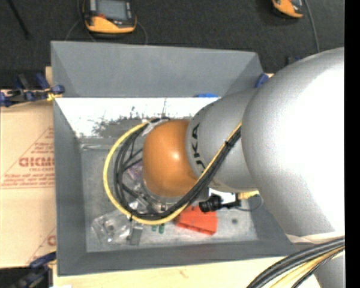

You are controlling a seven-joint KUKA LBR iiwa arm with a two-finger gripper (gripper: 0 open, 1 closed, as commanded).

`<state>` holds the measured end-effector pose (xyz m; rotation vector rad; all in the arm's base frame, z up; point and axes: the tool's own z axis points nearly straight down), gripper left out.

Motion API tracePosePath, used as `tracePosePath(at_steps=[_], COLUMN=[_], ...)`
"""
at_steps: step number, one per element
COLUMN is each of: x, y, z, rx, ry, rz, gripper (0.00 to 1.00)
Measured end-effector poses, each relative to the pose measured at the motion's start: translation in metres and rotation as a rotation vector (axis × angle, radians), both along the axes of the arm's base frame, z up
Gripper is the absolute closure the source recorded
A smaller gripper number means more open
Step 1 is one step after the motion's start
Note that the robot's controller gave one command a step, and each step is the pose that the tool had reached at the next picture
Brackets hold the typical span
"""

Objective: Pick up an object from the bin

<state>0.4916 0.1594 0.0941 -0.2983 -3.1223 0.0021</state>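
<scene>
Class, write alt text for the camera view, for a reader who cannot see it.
A silver robot arm with an orange wrist cover reaches from the right down into a grey metal bin. Near its wrist, on the bin floor, lie an orange-red block, a clear plastic piece and a small green item.

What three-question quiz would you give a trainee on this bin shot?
1. True or false: the orange-red block lies on the bin's floor, near the lower edge in the camera view.
2. What lies at the floor's lower left? A) a clear crumpled plastic piece; B) a blue ball; C) a yellow cup.
3. Fill in: the arm's rounded cover hanging over the bin is coloured ____.

Key: 1 true; 2 A; 3 orange.
</scene>
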Motion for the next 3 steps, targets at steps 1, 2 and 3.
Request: tracePosePath(at_steps=[1,2,3], x=[0.008,0.009,0.008], y=[0.021,0.021,0.018], z=[-0.026,-0.024,0.131], rx=[0.001,0.003,0.003], ry=[-0.005,-0.006,-0.012], rz=[0.034,0.027,-0.023], gripper=[0.00,1.00,1.00])
